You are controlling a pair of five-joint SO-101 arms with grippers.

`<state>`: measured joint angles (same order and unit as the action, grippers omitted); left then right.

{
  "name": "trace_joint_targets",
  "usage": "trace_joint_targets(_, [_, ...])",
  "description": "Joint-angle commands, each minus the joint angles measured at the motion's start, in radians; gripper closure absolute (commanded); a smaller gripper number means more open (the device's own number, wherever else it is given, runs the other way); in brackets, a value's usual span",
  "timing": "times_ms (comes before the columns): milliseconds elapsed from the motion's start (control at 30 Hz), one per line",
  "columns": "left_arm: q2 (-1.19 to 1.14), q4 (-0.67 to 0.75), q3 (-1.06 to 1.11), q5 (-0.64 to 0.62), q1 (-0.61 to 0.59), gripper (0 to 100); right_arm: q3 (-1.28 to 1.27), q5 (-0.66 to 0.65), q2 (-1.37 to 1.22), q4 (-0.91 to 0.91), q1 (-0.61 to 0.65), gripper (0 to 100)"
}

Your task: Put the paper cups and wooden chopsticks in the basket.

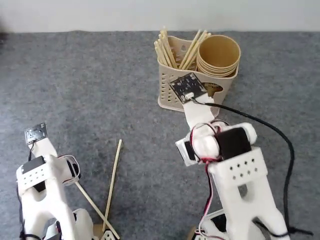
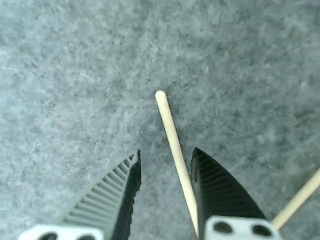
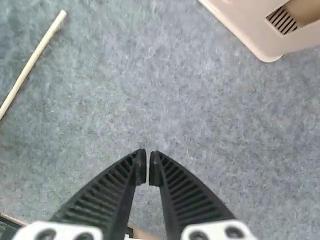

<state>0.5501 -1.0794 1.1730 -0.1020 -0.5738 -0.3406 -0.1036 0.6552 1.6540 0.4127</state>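
A: Over to the left gripper [image 2: 166,152]. It's partly open, with the dark ribbed fingers spread partway, and a pale round wooden chopstick [image 2: 176,155] lies on the cloth between them. It sits closer to one finger than the other, and neither has closed on it.

B: A second wooden chopstick [image 2: 297,200] pokes in at the corner of that view, just past the outer finger.

A: From above, both loose sticks lie on the grey felt-covered tabletop [image 1: 90,75] beside the left arm [image 1: 40,180]. There's a straight chopstick [image 1: 113,182] and a slanted chopstick [image 1: 95,209], and they meet near their lower ends. Which of them lies between the fingers, neither commentator can tell.

B: And the right gripper [image 3: 147,155]?

A: Closed. The tips are pressed together with nothing between them, hanging over bare grey cloth. The corner of the beige slotted plastic basket [image 3: 255,25] is close by, and one loose stick [image 3: 30,60] lies well off to the other side.

B: The basket [image 1: 170,90] stands at the far side of the tabletop, just beyond the right arm [image 1: 235,165].

A: It's well stocked. A stack of tan paper cups [image 1: 218,52] stands upright in one half, and a bundle of wooden chopsticks [image 1: 167,47] leans in the other, ends fanning out above the rim.
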Motion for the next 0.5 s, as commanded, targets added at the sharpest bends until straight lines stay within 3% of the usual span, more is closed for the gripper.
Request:
trace_joint_targets(0, [0.020,0.057,0.022,0.008,0.002,91,-0.015,0.012,0.070,-0.025,0.004,96.5])
trace_joint_targets(100, [0.020,0.074,0.038,0.009,0.038,99,-0.035,0.012,0.090,-0.024,0.004,96.5])
trace_joint_targets(467, [0.025,0.074,0.039,0.012,0.080,99,-0.041,0.089,0.090,-0.013,0.002,96.5])
